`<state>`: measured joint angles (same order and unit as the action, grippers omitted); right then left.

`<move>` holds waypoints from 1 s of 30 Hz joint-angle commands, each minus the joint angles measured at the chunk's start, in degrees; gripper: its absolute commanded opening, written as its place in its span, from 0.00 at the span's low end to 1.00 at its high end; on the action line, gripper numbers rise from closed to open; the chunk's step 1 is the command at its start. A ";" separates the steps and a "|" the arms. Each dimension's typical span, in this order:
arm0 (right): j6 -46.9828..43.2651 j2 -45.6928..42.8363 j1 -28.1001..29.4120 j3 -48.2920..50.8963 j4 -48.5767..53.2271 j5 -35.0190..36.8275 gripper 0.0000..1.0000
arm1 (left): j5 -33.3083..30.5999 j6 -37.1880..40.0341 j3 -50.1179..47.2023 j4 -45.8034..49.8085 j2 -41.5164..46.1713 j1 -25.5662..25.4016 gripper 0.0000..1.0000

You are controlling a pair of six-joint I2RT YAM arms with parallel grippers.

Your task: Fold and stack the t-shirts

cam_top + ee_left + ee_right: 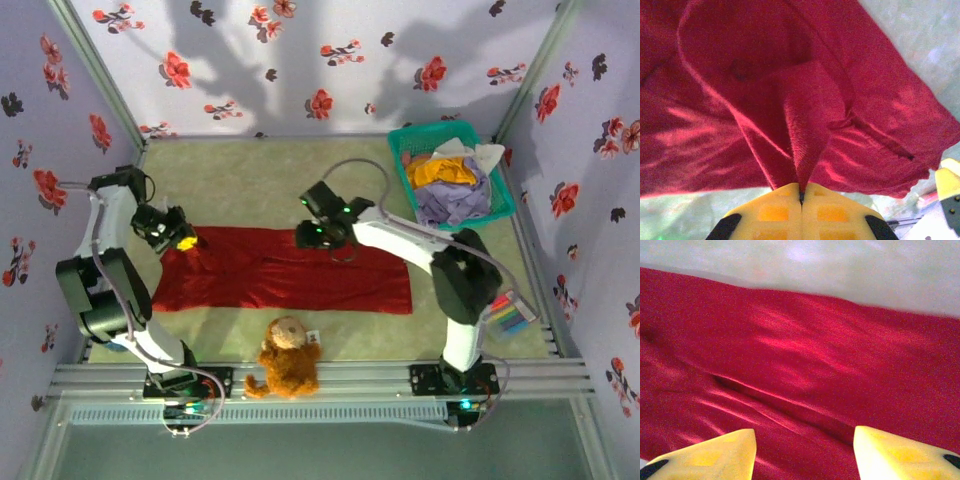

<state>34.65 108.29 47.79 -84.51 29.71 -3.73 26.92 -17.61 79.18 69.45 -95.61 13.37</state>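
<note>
A large deep-red t-shirt [285, 271] lies spread in a long band across the middle of the table. My left gripper [184, 241] is at the shirt's upper left corner, shut on a pinched fold of the red t-shirt [805, 125] that rises from its yellow fingers [775, 212]. My right gripper [318, 238] hovers over the shirt's top edge near the middle. It stands open, its yellow fingertips [720, 455] apart above the wrinkled red t-shirt [805, 375], holding nothing. Mustard-orange, lavender and white t-shirts [452, 185] lie heaped in the basket.
A teal mesh basket [505, 207] stands at the back right. A brown plush teddy [287, 357] sits at the near edge, just below the red shirt. Flowered walls enclose the table on three sides. A box of coloured markers [510, 316] rests near the right arm.
</note>
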 commanded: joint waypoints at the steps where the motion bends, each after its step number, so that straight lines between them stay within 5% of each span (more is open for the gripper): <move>1: -5.40 6.81 4.41 -8.65 -2.09 -0.09 0.54 | 4.08 2.76 1.48 0.11 -5.03 1.79 0.00; 18: -12.47 32.28 15.83 -43.63 11.26 2.33 0.46 | 8.24 3.49 3.62 -3.70 -10.42 5.79 0.00; 23: -13.10 36.28 15.84 -48.65 14.52 3.27 0.35 | 8.33 3.50 3.31 -3.97 -10.40 5.79 0.00; 30: -13.53 38.23 15.84 -50.09 15.64 1.04 0.38 | 8.33 3.55 2.91 -3.96 -10.20 5.88 0.00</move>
<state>22.44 145.08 63.72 -132.62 43.13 -1.74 33.74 -15.62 81.34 65.10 -105.16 18.83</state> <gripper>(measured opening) 0.372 0.054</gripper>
